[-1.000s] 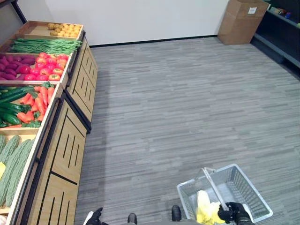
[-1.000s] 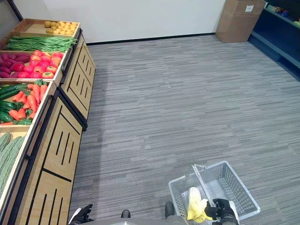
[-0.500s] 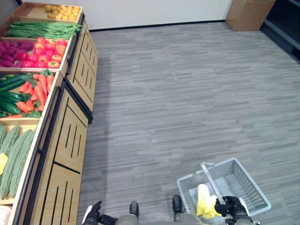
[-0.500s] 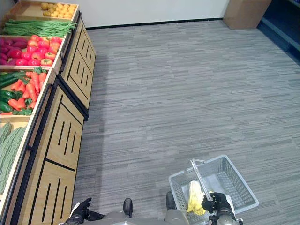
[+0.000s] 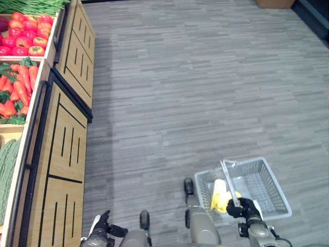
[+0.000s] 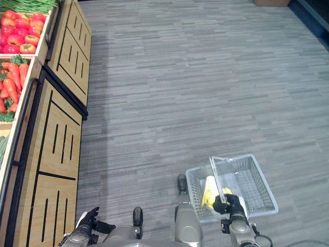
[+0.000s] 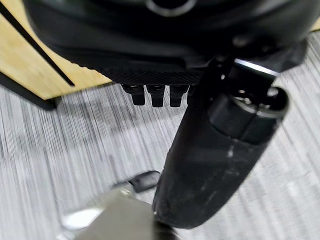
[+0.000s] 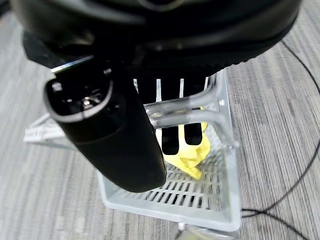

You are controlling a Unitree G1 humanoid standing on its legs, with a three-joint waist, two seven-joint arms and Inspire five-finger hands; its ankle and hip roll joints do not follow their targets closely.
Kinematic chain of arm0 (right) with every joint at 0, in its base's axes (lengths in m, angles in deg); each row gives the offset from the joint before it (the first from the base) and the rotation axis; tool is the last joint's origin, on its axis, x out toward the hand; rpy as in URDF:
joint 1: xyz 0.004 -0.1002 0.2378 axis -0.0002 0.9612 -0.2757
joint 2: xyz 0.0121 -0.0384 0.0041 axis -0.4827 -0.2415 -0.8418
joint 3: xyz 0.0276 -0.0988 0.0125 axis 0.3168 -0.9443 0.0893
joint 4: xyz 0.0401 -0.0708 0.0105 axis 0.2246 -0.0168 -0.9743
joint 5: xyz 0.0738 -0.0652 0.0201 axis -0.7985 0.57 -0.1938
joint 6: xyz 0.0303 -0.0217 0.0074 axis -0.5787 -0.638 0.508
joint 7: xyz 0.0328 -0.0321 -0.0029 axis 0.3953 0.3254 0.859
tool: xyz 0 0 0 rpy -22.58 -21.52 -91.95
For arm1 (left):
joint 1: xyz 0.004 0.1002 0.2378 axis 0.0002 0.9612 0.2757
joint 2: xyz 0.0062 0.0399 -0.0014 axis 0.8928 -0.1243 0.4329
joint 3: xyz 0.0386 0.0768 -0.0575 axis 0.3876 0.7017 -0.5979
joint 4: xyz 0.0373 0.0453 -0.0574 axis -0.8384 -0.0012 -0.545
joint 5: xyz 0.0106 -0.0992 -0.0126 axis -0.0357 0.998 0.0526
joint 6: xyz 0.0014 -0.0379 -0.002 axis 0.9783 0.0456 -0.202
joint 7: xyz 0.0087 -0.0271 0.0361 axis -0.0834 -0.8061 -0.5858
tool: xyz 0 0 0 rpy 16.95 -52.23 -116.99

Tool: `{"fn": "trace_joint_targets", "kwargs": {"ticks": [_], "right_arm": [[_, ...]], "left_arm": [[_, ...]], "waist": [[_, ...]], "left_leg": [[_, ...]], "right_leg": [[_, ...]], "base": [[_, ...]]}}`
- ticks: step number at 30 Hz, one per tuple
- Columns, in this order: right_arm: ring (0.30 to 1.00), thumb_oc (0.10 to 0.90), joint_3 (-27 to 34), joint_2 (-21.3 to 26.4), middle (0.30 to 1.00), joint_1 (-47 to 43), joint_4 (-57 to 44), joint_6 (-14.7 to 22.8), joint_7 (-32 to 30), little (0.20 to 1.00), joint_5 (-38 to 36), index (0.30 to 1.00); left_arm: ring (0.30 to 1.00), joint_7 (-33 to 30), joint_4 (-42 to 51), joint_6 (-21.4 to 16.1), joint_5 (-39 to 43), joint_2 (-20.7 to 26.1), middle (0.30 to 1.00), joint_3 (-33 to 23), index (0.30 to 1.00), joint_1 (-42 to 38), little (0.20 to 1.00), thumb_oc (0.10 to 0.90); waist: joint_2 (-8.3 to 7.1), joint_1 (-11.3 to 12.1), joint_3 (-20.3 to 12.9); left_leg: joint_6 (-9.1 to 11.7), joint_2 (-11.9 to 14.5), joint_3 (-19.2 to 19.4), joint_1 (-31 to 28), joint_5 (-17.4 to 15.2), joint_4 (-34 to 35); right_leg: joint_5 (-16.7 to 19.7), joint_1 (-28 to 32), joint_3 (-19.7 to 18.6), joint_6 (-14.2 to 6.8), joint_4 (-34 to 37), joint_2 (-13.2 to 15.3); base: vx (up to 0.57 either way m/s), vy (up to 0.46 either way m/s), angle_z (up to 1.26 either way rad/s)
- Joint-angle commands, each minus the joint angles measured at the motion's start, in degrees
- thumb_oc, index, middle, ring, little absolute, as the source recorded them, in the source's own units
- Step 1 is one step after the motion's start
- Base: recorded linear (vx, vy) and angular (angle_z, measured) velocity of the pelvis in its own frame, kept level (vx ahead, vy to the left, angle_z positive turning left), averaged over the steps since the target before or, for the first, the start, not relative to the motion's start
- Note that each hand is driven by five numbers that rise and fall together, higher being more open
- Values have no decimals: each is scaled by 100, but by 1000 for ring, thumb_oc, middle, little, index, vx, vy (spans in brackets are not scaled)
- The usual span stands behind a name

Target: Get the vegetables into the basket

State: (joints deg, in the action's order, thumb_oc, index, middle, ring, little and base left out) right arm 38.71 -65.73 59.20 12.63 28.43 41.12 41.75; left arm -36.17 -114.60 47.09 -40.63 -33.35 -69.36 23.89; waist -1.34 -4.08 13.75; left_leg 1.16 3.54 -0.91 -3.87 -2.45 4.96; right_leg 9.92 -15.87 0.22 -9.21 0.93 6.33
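Note:
A grey plastic basket [image 5: 257, 186] hangs low over the floor at the lower right. My right hand [image 5: 241, 207] is shut on its handle [image 5: 227, 177], and the right wrist view shows the fingers [image 8: 186, 131] curled round that handle [image 8: 185, 112]. A yellow vegetable [image 5: 220, 195] lies inside the basket and also appears past the fingers as a yellow vegetable [image 8: 189, 150]. My left hand [image 5: 100, 231] hangs at the lower left, fingers relaxed and holding nothing. The produce stand [image 5: 61, 149] on the left holds tomatoes [image 5: 23, 36], carrots [image 5: 15, 87] and long green gourds [image 5: 6, 170].
The wooden stand runs along the whole left side with slatted front panels. Grey plank floor [image 5: 195, 87] stretches ahead and to the right. A cardboard box corner [image 5: 272, 3] shows at the far top edge.
The whole picture has shifted: the camera has tilted down and moved along the stand, so the far bins have left view. My right hand keeps its hold on the basket handle.

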Motion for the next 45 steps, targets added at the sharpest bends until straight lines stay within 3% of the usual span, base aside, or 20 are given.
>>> {"fn": "trace_joint_targets", "kwargs": {"ticks": [1, 7, 9, 10, 13, 18, 19, 22, 24, 29, 35, 37, 38, 43, 44, 45], "right_arm": [[300, 400, -22, 275, 300, -347, -308, 388, -24, 300, -170, 300], [300, 400, -48, 430, 300, -352, -272, 404, 5, 300, -207, 300], [300, 400, -18, 508, 300, -344, -173, 413, -6, 300, -260, 300], [300, 400, -18, 508, 300, -346, -171, 414, -5, 300, -260, 300], [300, 400, 89, 581, 300, -229, -108, 413, -16, 300, -350, 300], [300, 400, 291, 642, 300, -128, 26, 393, -128, 300, -447, 300], [300, 400, 286, 650, 300, -118, 10, 402, -142, 300, -436, 300], [300, 400, 256, 605, 300, -85, 46, 410, -186, 300, -381, 300], [300, 400, 256, 553, 300, -47, 154, 416, -148, 300, -359, 300], [300, 400, 329, 434, 300, 24, 252, 328, -94, 300, -277, 300], [300, 400, 144, 261, 300, -80, 250, 230, 21, 300, -141, 300], [300, 400, 102, 211, 300, -159, 220, 210, 13, 300, -126, 300], [300, 400, 61, 192, 300, -278, 230, 210, 14, 300, -100, 300], [300, 400, -25, 154, 300, -380, 185, 218, 4, 300, -75, 300], [300, 400, -55, 132, 300, -426, 156, 254, 17, 300, -114, 300], [300, 400, -57, 133, 300, -427, 158, 255, 17, 300, -115, 300]], "left_arm": [[1000, -146, 144, -76, 371, -47, 1000, -188, 1000, -52, 1000, 900], [1000, -174, -48, -21, 599, -113, 1000, -340, 1000, -98, 1000, 900], [1000, -193, 39, -35, 603, -120, 1000, -256, 1000, -231, 1000, 900], [1000, -193, 39, -35, 603, -120, 1000, -256, 1000, -232, 1000, 900], [1000, -132, 149, -40, 658, -84, 1000, -123, 1000, -383, 1000, 900], [1000, -272, 311, -82, 669, -119, 1000, 54, 1000, -617, 1000, 900], [1000, -273, 335, -91, 687, -134, 1000, 67, 1000, -616, 1000, 900], [1000, -293, 315, -109, 588, -103, 1000, 70, 1000, -607, 1000, 900], [1000, -335, 258, -117, 596, -69, 1000, -22, 1000, -518, 1000, 900], [1000, -266, 182, -58, 425, 30, 1000, -60, 1000, -366, 1000, 900], [1000, -176, 174, -37, 251, 169, 1000, 27, 1000, -453, 1000, 900], [1000, -172, 308, -33, 246, 200, 1000, 69, 1000, -434, 1000, 900], [1000, -179, 292, -36, 230, 213, 1000, 87, 1000, -453, 1000, 900], [1000, -148, 291, -27, 243, 200, 1000, 118, 1000, -505, 1000, 900], [1000, -151, 255, -36, 263, 224, 1000, 99, 1000, -518, 1000, 900], [1000, -151, 255, -36, 263, 224, 1000, 98, 1000, -518, 1000, 900]], "waist": [[-125, 9, -152], [63, -60, -273], [92, -55, -221], [92, -60, -223], [84, -97, -111], [103, -38, 72], [99, -13, 76], [149, 175, 53], [108, 300, -16], [-23, 374, -247], [-343, 434, -316], [-399, 478, -305], [-397, 522, -254], [-312, 501, -183], [-274, 431, -137], [-274, 420, -124]], "left_leg": [[229, 67, -48, -377, -575, -922], [456, 418, -246, -260, 104, -1088], [552, 464, -311, 65, 691, -1649], [553, 463, -318, 76, 687, -1660], [500, 532, -31, 507, 975, -2107], [361, 376, 494, 1589, 575, -1393], [372, 384, 516, 1743, 647, -1206], [511, 538, 510, 2237, 1301, -515], [583, 578, 459, 2188, 1477, -249], [372, 421, 808, 1911, 1343, -258], [73, 54, 1010, 1911, 856, -668], [-19, 2, 1047, 1897, 687, -743], [-128, -26, 1124, 1811, 585, -753], [-200, -61, 1085, 1501, 494, -606], [-186, -75, 1037, 1239, 415, -486], [-183, -77, 1026, 1223, 408, -484]], "right_leg": [[111, -480, -33, -104, -638, 117], [-375, -599, 110, 175, -1166, -194], [-598, -520, 152, 361, -1275, -258], [-600, -524, 157, 361, -1278, -255], [-883, -338, 226, 531, -1401, -204], [-1101, 178, 385, 442, -1201, 27], [-1105, 263, 357, 422, -1139, 25], [-1196, 705, 213, 372, -891, -81], [-1255, 1081, 62, 309, -711, -54], [-1234, 1353, -135, 90, -784, 240], [-243, 1279, -267, -157, -997, 652], [72, 1168, -222, -200, -1249, 733], [462, 1004, -69, -225, -1691, 808], [567, 719, 31, -175, -2201, 746], [258, 298, 144, -76, -2049, 523], [239, 313, 155, -74, -2063, 527]], "base": [[376, -369, 60], [192, -208, 23], [199, -218, 19], [140, -181, 31], [151, -146, 27], [172, -41, 57], [216, 45, 75], [300, 82, -6], [383, 139, -49], [325, 223, -54], [178, 190, -9], [131, 198, -2], [88, 157, -10], [152, 141, -7], [215, 50, 10], [282, 40, 3]]}}
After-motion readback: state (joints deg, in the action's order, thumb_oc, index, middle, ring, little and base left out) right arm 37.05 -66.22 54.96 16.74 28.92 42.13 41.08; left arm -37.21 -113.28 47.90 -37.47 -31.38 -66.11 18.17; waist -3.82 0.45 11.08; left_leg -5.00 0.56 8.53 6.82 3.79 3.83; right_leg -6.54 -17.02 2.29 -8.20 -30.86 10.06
